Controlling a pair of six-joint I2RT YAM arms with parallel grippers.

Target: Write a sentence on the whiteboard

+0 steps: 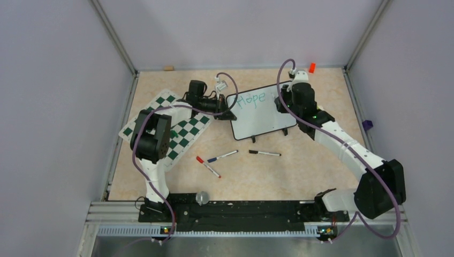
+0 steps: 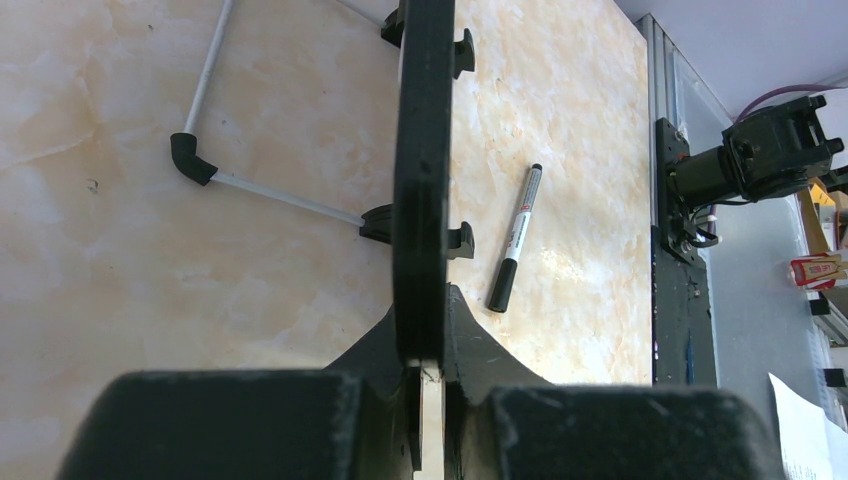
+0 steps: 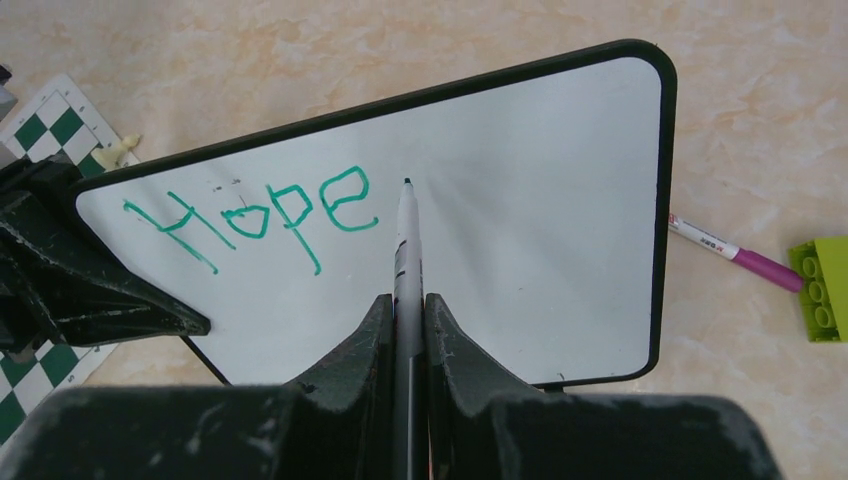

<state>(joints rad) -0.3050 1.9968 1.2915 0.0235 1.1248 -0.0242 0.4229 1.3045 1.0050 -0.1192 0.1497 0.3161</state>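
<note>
The whiteboard (image 1: 263, 115) stands tilted on its two black feet at the table's middle back; it also shows in the right wrist view (image 3: 540, 220). On it the sentence (image 3: 255, 215) reads only "Hope" in green. My left gripper (image 1: 229, 114) is shut on the board's left edge, which shows edge-on in the left wrist view (image 2: 422, 180). My right gripper (image 3: 406, 305) is shut on a white marker (image 3: 406, 250). The marker's green tip is at the board just right of the "e"; contact cannot be told.
A green-and-white chessboard mat (image 1: 171, 126) lies under the left arm. Three markers lie in front of the board: red-capped (image 1: 207, 166), blue-capped (image 1: 222, 156), black (image 1: 264, 153). A purple marker (image 3: 735, 255) and a green brick (image 3: 825, 290) lie right of the board.
</note>
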